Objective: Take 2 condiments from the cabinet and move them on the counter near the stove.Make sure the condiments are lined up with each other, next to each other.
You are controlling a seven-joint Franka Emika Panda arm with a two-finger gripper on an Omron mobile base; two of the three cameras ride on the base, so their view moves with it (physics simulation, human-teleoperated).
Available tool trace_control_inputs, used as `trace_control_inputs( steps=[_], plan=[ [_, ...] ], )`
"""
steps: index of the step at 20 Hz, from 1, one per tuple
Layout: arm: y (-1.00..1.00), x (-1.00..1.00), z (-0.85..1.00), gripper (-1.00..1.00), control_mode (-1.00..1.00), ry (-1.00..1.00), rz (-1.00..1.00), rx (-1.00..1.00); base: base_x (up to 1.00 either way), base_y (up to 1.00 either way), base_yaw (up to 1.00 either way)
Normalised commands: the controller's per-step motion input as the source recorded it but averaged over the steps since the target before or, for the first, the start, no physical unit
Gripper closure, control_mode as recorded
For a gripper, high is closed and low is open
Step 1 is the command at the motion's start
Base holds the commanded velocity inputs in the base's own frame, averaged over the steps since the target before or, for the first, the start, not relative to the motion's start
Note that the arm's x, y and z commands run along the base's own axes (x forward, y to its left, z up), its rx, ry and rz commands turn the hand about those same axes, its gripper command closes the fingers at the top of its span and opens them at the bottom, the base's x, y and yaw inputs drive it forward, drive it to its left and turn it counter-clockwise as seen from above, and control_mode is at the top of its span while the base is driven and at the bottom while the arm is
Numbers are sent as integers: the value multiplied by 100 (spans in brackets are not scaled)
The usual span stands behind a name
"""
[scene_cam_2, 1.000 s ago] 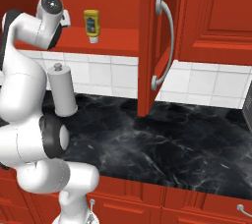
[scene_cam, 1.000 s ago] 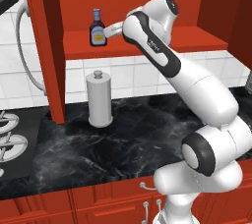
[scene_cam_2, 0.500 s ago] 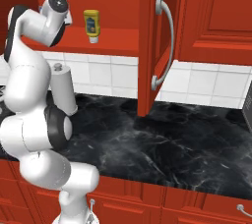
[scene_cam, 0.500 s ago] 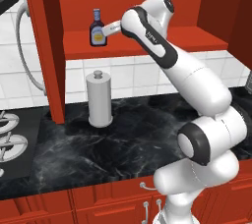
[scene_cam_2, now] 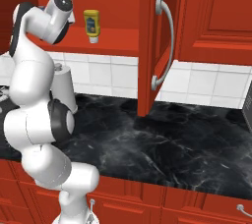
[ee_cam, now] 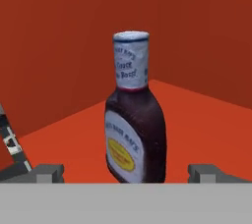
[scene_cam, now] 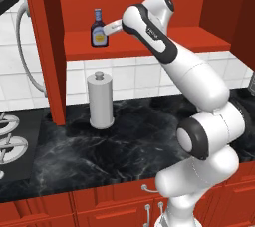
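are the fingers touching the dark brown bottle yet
Apart. In the hand view the dark brown bottle stands upright between the two fingers, with bare red shelf showing on each side of it.

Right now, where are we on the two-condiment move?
Done: nothing moved yet. The dark brown bottle and the yellow squeeze bottle both stand on the cabinet shelf. In hand: the open gripper is lined up on the brown bottle, not gripping. Left: carry both to the counter by the stove, side by side.
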Motion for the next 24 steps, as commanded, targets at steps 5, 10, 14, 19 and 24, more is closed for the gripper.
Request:
trace_control_inputs(
  steps=[5, 10, 14, 19, 24],
  plan=[
    [1, 16, 0, -100, -100, 0, 0, 0, 0, 0, 0],
    [0, 12, 0, -100, -100, 0, 0, 0, 0, 0, 0],
    [1, 14, 0, -100, -100, 0, 1, 0, 0, 0, 0],
    [6, 13, 0, -100, -100, 0, 1, 0, 0, 0, 0],
    [12, 7, 0, -100, -100, 0, 3, 0, 0, 0, 0]
  ],
)
